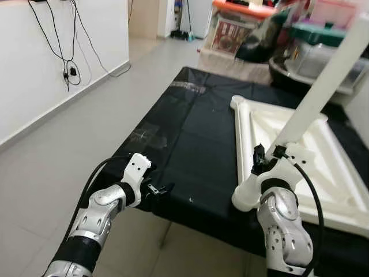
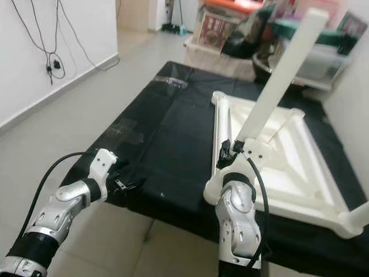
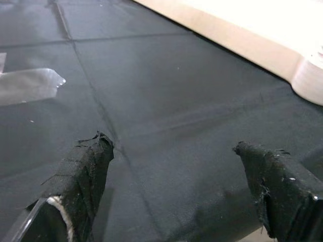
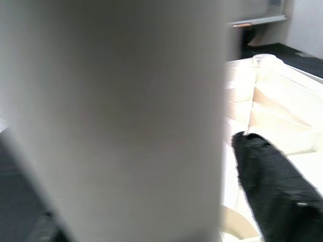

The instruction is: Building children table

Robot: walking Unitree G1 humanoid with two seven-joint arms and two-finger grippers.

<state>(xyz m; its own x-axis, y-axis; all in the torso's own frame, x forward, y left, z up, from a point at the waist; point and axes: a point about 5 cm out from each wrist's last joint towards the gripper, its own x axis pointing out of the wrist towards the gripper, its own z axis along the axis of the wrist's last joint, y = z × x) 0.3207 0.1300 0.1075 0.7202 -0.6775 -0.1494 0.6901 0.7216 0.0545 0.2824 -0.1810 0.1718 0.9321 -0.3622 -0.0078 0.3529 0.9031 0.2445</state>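
Now, from the left eye, the tabletop (image 1: 323,167) lies upside down on the black-covered bench (image 1: 190,133), toward its right half. The right hand (image 1: 268,154) is open around a white leg (image 1: 323,86) near its lower end, the leg standing in the socket at the tabletop's near-left corner. The left hand (image 1: 161,190) is at the bench's near edge, well apart from the tabletop.

From the right eye, the same leg (image 2: 282,75) stands in the corner socket (image 2: 214,193), as far as I can judge. To do this step well, the leg likely needs keeping upright in the socket.

At the left wrist, the fingers (image 3: 83,176) stand apart over bare black cloth, holding nothing; a strip of tape (image 3: 28,85) shines nearby.

At the right wrist, the leg (image 4: 116,121) is blurred and close, one finger (image 4: 272,186) beside it, with a gap between.

No writing is readable; the bins' (image 1: 242,26) labels are too blurred.
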